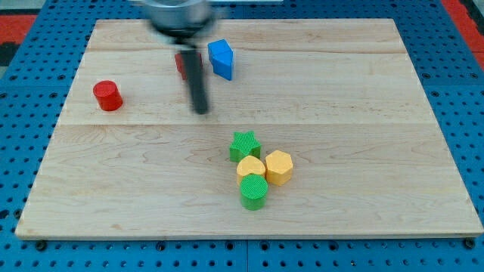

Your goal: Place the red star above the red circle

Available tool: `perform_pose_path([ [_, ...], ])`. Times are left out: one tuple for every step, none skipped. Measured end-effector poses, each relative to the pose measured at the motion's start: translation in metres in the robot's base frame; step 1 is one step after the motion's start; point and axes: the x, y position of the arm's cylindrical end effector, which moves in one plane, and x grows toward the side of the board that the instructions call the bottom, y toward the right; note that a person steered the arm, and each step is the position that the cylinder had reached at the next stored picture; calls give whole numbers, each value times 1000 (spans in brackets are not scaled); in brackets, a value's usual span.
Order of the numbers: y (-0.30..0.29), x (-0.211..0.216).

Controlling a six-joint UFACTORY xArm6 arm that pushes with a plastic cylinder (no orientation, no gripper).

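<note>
The red circle (107,95) is a short red cylinder at the board's left. The red star (181,64) sits toward the view's top, mostly hidden behind my rod; red shows on both sides of the rod. My tip (200,110) rests on the board just below and slightly right of the red star, well to the right of the red circle. The rod looks blurred.
A blue block (221,59) stands right of the red star. Lower centre holds a cluster: a green star (245,144), a yellow heart-like block (251,168), a yellow hexagon (278,167) and a green cylinder (253,193). The wooden board (363,113) lies on a blue pegboard.
</note>
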Motion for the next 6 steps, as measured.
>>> perform_pose_path([
  [74,-56],
  [26,-106],
  [-21,-110],
  [-76,-111],
  [-60,-101],
  [-120,-88],
])
